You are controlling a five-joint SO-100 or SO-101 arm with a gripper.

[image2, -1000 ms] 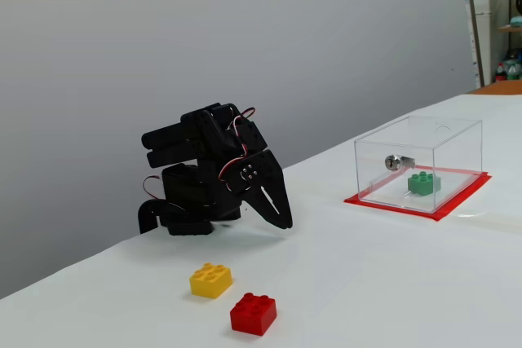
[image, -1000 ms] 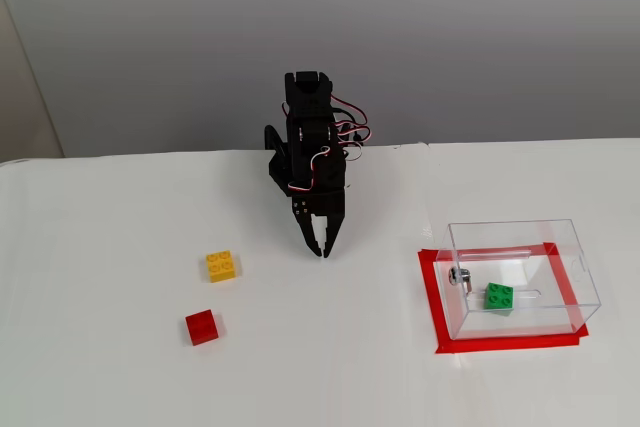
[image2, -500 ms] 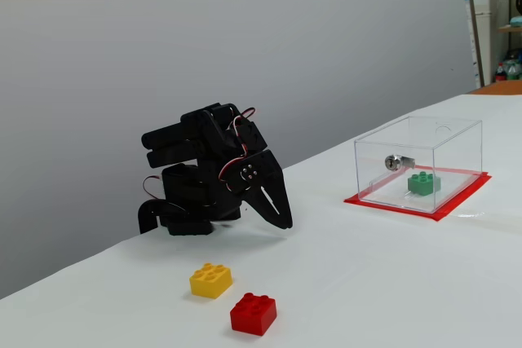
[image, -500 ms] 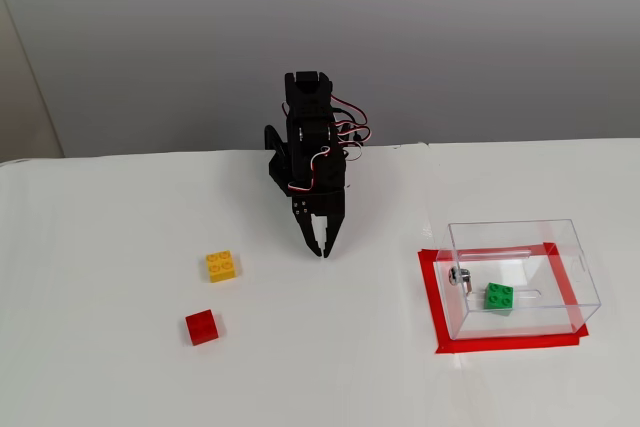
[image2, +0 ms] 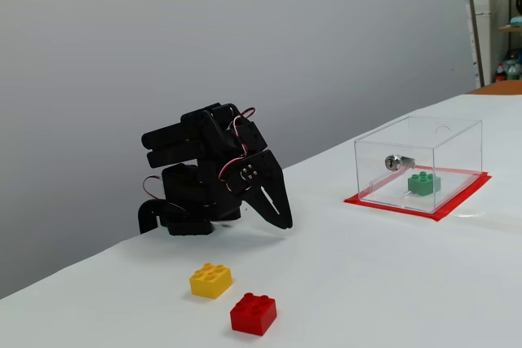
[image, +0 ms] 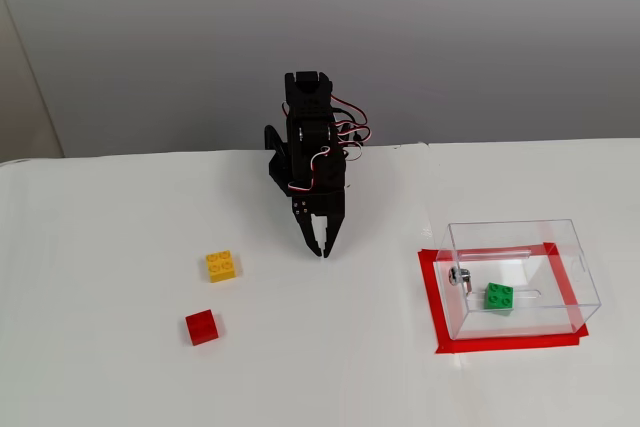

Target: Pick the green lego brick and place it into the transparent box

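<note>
- Brick handling, judged from a fixed view: the green lego brick (image: 498, 297) looks light, stiff and smooth-sided; opposite flat sides suit a pinch. It is small, bright green, studded, and lies inside the transparent box (image: 570, 247).
- In the other fixed view, the gripper (image2: 283, 221) rests clenched and empty, well apart from the transparent box (image2: 457, 132), nearer the yellow brick (image2: 211, 279) and red brick (image2: 253, 314).
</note>
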